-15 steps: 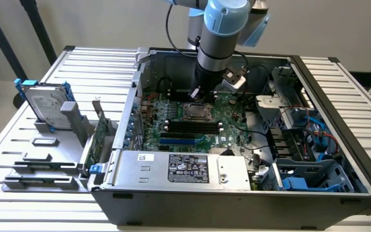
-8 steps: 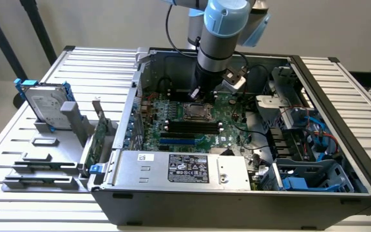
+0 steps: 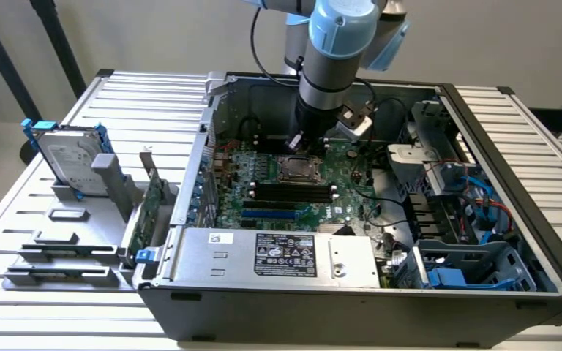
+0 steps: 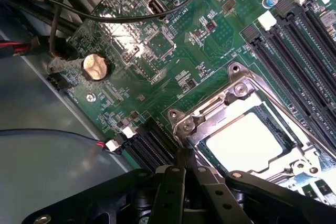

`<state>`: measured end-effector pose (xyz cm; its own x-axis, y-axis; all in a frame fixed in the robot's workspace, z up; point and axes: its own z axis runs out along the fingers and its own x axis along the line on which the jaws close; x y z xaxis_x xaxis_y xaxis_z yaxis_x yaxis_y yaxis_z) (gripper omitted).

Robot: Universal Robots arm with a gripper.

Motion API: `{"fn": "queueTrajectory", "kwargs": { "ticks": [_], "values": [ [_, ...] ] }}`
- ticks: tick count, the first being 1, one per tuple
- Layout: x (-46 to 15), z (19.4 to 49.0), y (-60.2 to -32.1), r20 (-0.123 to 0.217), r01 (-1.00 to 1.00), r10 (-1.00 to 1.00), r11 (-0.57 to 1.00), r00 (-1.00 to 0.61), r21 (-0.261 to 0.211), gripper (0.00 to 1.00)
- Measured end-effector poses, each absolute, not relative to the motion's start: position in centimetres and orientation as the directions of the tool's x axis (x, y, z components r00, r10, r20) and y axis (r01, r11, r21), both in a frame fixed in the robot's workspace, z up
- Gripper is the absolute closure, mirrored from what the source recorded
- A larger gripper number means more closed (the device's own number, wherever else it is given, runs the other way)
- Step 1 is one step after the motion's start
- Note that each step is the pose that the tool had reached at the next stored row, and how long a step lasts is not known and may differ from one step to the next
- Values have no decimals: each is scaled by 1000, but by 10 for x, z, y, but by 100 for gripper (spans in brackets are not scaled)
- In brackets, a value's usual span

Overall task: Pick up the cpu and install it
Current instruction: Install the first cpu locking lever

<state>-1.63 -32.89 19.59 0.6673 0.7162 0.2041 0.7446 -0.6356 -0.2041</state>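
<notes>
So the black pincer (image 4: 184,169) is clenched tight, fingertips pressed together with nothing between them, sitting right at the edge of the silver metal CPU socket frame (image 4: 210,116) on the green motherboard (image 4: 157,45). The cpu (image 4: 244,142), a flat square chip with a dull silver top that glares almost white in the wrist view, is lying flat inside that socket, framed by the metal bracket around it. The pincer tips are just beside the socket's corner, and I can't tell if they're actually touching the frame or hovering a hair above.

Around the socket: black RAM slots (image 4: 299,45) with white clips run along one side, a round silver coin battery (image 4: 96,66) sits further off on the board, and a thin black cable (image 4: 131,18) loops across above the board.

In the exterior view the grey-and-light-blue robot arm (image 3: 335,51) drops straight down into the open dark grey computer case (image 3: 359,307), with the pincer (image 3: 298,144) just over the socket (image 3: 298,170). A silver power supply box with a black label (image 3: 276,256) sits at the front of the case. Off to the exterior view's left, on the slatted metal counter (image 3: 27,219), a silver hard drive with blue brackets (image 3: 66,157) stands upright in a grey holder.
</notes>
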Motion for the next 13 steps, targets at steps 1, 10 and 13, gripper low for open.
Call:
{"fn": "queueTrajectory", "kwargs": {
  "ticks": [1, 10, 13],
  "values": [
    [-16, 197, -329, 205, 745, 716, -635, 667, -205, 89],
    [-17, 210, -346, 202, 744, 716, -635, 668, -207, 89],
    [-18, 212, -355, 201, 744, 716, -635, 668, -208, 89]
  ]
}}
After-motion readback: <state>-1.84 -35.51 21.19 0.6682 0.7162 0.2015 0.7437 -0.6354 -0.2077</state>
